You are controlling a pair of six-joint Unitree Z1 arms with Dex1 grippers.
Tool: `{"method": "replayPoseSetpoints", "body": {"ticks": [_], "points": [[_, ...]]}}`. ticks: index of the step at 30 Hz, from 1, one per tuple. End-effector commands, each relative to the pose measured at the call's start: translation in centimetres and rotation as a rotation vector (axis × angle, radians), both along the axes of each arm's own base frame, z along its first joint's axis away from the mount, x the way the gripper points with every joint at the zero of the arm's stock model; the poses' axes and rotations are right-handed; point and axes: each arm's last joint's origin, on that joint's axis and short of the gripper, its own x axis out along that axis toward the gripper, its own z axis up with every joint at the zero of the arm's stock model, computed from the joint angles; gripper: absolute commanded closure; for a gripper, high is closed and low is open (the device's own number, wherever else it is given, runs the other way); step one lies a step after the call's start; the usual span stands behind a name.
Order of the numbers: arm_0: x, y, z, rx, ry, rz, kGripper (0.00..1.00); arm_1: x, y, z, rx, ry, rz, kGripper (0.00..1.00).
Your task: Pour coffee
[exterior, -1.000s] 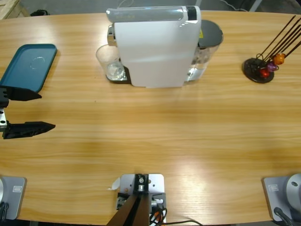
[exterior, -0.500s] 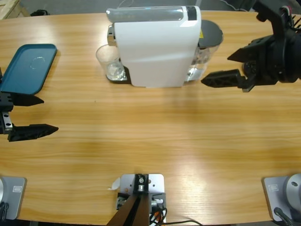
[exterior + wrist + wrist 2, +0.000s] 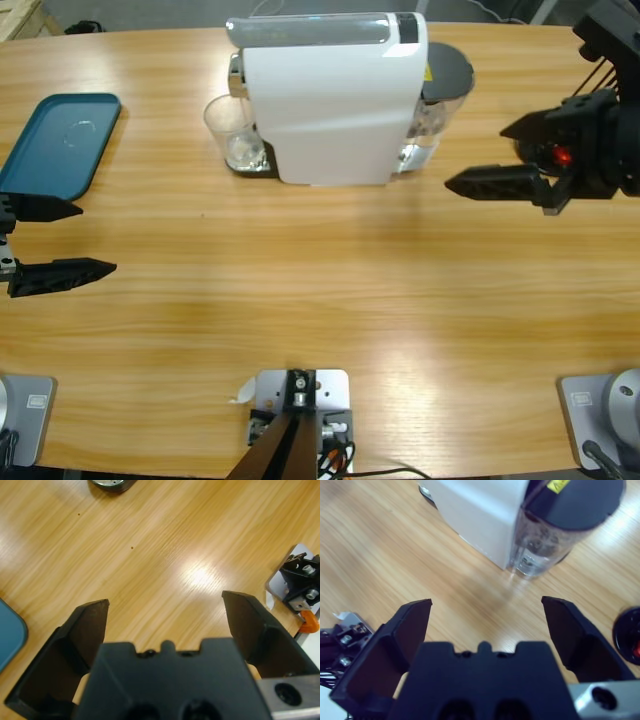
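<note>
Both the left gripper (image 3: 62, 238) and the right gripper (image 3: 497, 156) hover wide and empty over the bench (image 3: 330, 290), the white coffee machine (image 3: 330, 100) ahead of the right gripper, no coffee discernible in the glass (image 3: 232, 135).

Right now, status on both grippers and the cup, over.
Left gripper open, empty. Right gripper open, empty, beside coffee machine. Glass cup at machine, untouched; no coffee seen. Nothing in the way.

Robot test lab: long wooden table (image 3: 330, 290) w/ white coffee machine (image 3: 325, 95), capsule rack (image 3: 548, 150), blue tray (image 3: 60, 145).
</note>
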Motion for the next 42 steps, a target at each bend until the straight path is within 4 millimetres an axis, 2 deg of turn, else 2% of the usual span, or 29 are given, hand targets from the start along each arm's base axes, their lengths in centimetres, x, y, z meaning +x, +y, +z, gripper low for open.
{"method": "replayPoseSetpoints", "body": {"ticks": [1, 6, 10, 17, 26, 32, 42], "points": [[0.4, 0.0, 0.1, 0.089, -0.121, -0.157, 0.0, -0.3, -0.2, -1.2, -0.045, 0.007, -0.002, 0.0], [1.0, -0.2, 0.4, -0.007, -0.097, -0.187, 0.0, -0.1, 0.0, -1.6, -0.065, 0.019, -0.004, 0.0], [1.0, -0.1, -0.1, -0.008, -0.091, -0.207, 0.01, 0.6, 0.7, -2.8, -0.103, 0.063, -0.002, 0.0], [0.5, 0.1, 0.2, -0.019, -0.105, -0.203, 0.013, 1.2, 1.2, -1.3, -0.066, 0.018, -0.003, 0.0], [0.7, 0.1, -0.4, -0.016, -0.065, -0.175, 0.013, 1.7, 1.6, -1.4, -0.073, 0.022, -0.005, 0.0], [1.1, 0.4, -0.3, -0.014, -0.068, -0.148, 0.013, 1.2, 1.2, -0.8, -0.056, 0.002, -0.006, 0.0], [0.9, 0.5, -0.4, -0.015, -0.063, -0.148, 0.013, 0.4, 0.5, -1.3, -0.085, 0.035, -0.005, 0.0]]}}
